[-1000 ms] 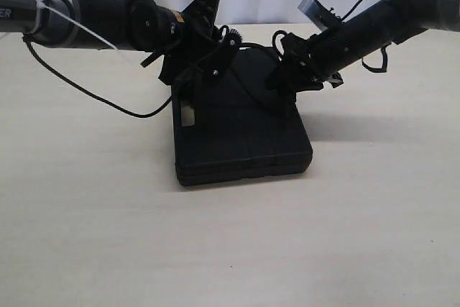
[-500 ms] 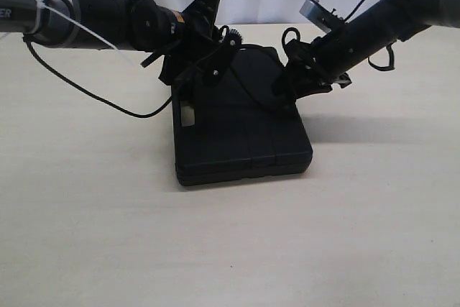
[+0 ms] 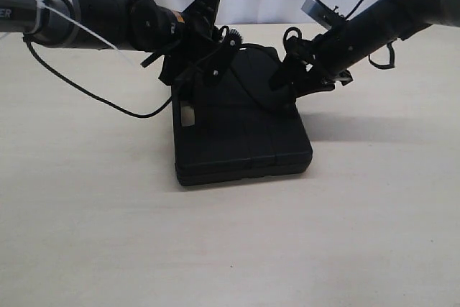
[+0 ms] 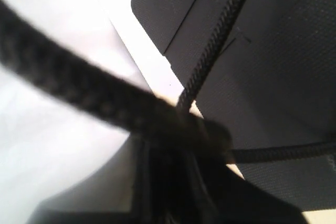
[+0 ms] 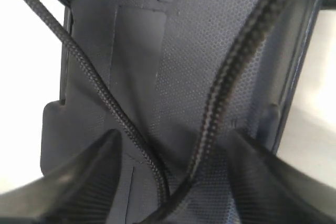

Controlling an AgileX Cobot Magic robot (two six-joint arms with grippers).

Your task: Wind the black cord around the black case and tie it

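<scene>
The pale table (image 3: 230, 249) carried the black case (image 3: 244, 141), which lay flat at the centre of the exterior view, just where it had lain a second before. The left gripper (image 3: 208, 70), above the case's upper-left corner, had not moved and was closed on the black cord (image 5: 220, 93). The right gripper (image 3: 287, 83), over the case's upper-right part, had drawn slightly to the right. Its jaws, narrower a second earlier, now stood wide with nothing clamped. The cord was a thin braided black rope. In the right wrist view two strands of it crossed over the case's textured lid, between the spread fingers (image 5: 89, 171). In the left wrist view a strand crossed the lid to the closed jaws.
</scene>
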